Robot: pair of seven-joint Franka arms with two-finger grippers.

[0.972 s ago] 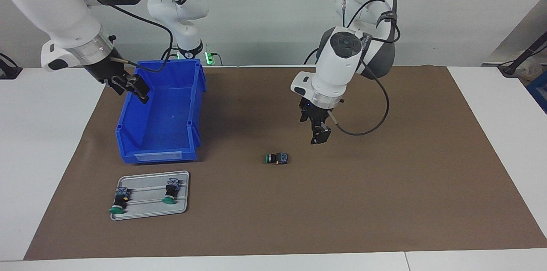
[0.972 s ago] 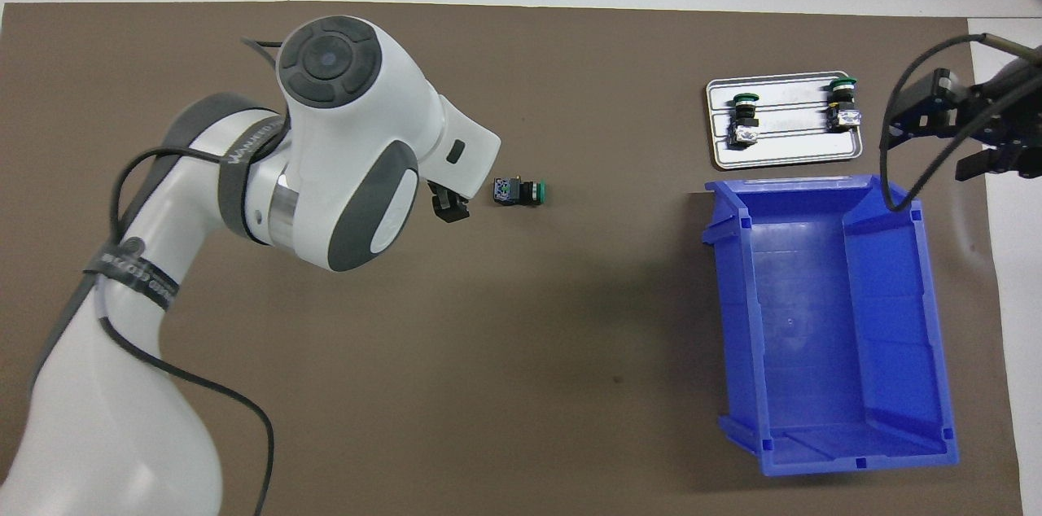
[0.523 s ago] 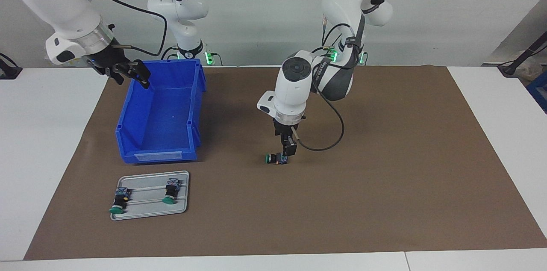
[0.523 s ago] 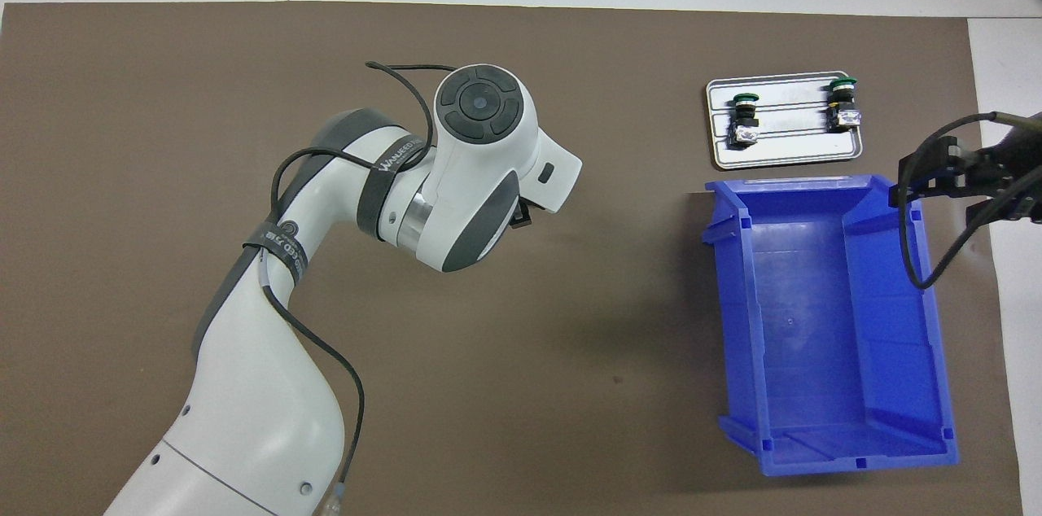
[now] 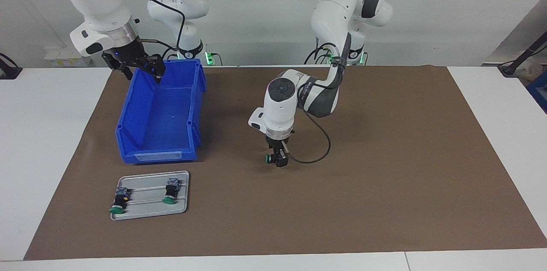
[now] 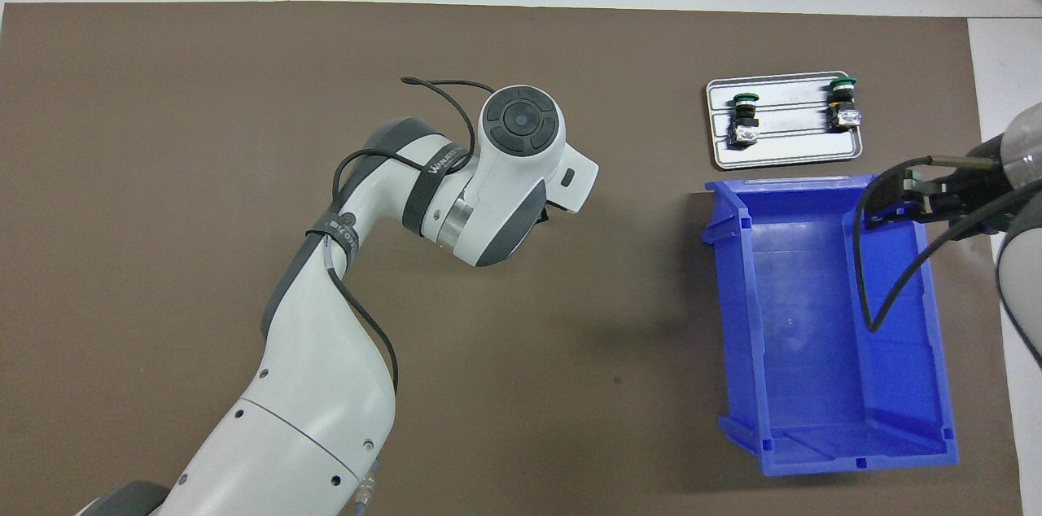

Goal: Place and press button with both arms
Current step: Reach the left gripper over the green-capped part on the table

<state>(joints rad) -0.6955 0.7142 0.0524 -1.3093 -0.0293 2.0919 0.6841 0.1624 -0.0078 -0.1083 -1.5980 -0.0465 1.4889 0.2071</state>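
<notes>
Facing view: we see the left gripper (image 5: 277,159) lowered onto the small green-capped push-button on its grey-blue block (image 5: 270,159), which lies on its side on the brown mat (image 5: 384,177). Its fingers straddle the block; whether they have clamped it we cannot tell. We judge this the pick-up, before the button is placed on the grey metal tray (image 5: 181,209) holding two like buttons. The right gripper (image 5: 141,68) waits, fingers apart, over the blue plastic bin (image 5: 160,157).

Overhead view: the left arm's wrist hides gripper and button.
</notes>
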